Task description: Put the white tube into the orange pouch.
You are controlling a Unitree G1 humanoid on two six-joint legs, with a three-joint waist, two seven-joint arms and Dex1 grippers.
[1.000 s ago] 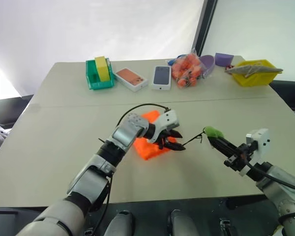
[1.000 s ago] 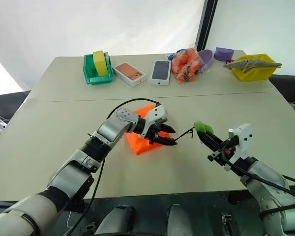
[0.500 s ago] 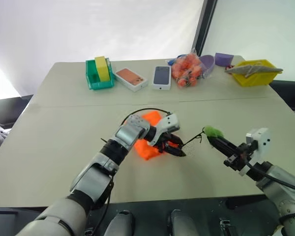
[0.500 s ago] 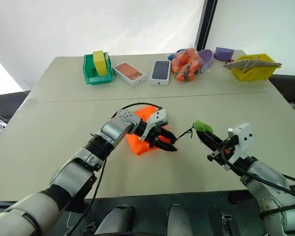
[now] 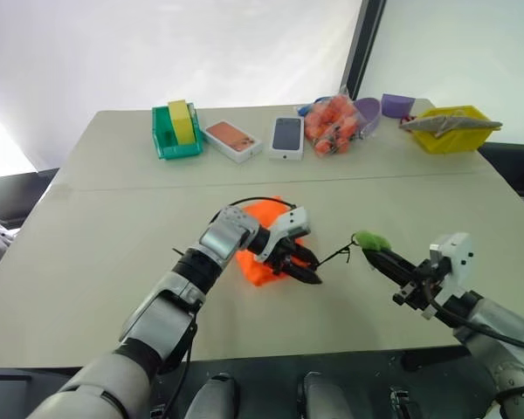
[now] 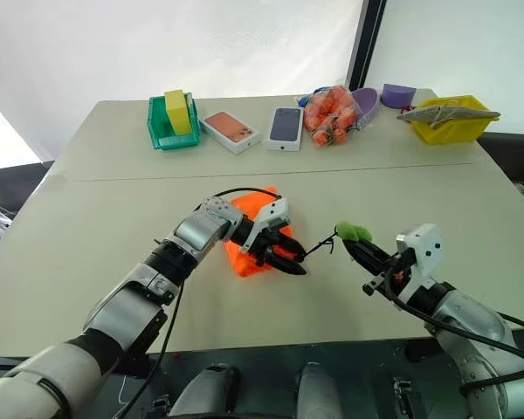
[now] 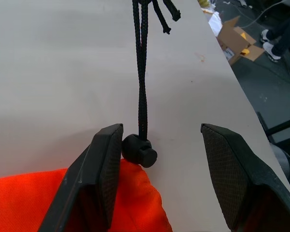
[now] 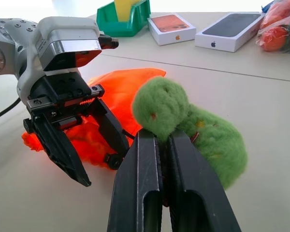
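The orange pouch [image 5: 264, 213] lies crumpled at the middle of the table. My left gripper [image 5: 308, 269] is open at the pouch's right end, its fingers either side of the black cord lock [image 7: 139, 150]. A thin black cord [image 7: 141, 72] runs from the lock to a green fuzzy ball [image 8: 181, 115]. My right gripper [image 8: 159, 138] is shut on that ball, well above the table to the right of the pouch. The white tube is out of view.
Along the table's far edge stand a green bin [image 5: 175, 133] with a yellow block, two phone boxes [image 5: 234, 140] [image 5: 286, 137], a clear bag of orange items [image 5: 332, 124], a purple bowl [image 5: 368, 112] and a yellow bin [image 5: 451, 129].
My left gripper has sunk a little and turned at the pouch's mouth, staying open. The right gripper still holds the green ball and has barely shifted.
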